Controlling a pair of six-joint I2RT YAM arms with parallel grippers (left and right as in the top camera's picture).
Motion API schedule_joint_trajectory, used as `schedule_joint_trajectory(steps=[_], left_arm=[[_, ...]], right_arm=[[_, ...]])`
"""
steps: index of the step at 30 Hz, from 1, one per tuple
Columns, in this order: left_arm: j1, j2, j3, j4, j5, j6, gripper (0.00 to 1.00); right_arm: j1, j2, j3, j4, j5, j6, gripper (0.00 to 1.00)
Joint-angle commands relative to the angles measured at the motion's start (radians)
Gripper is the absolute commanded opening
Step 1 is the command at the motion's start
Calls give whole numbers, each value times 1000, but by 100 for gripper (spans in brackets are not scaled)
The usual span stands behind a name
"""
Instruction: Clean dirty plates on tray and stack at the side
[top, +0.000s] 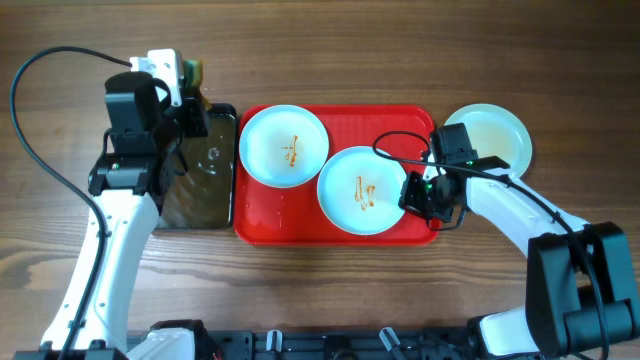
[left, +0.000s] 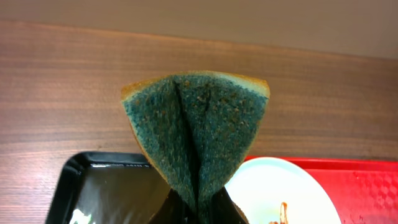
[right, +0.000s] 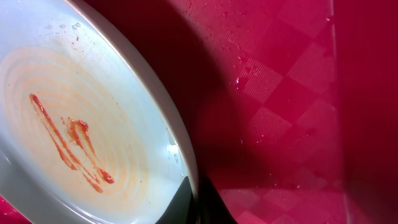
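While the right gripper (top: 428, 196) pinches the rim of the front plate (top: 362, 190), we judge the step in hand to be lifting or steadying that plate so the sponge (top: 190, 72) can wipe off its orange-brown smear. To do this well, we should keep the pinch on the bare rim, clear of the sauce. We should tilt the plate only slightly so it cannot slip, and draw the sponge's green face flat across the whole smear.

In the right wrist view the two fingers (right: 180, 208) straddle the plate's edge, one above and one below, closed onto it over the red tray (right: 280, 93). The left gripper (left: 198, 208) is clenched on the sponge, folding it into a wedge. It hangs over the far end of the black tray (top: 200, 190), apart from both dirty plates.

The back plate (top: 284, 146) lies smeared on the red tray. A third plate (top: 487, 137) sits on the table (top: 330, 50) just right of it, showing no smear.
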Motion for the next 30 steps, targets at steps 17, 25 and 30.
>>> schedule_joint_trajectory(steps=[17,25,30], left_arm=[[-4,33,0,-146,-25,0,4],[-4,290,0,-424,-24,-64,4],[-4,284,4,-425,40,-63,4]], right_arm=[[6,4,-14,-3,-14,-21,4],[6,4,-14,-3,-14,-24,4],[6,4,-14,-4,-12,-28,4]])
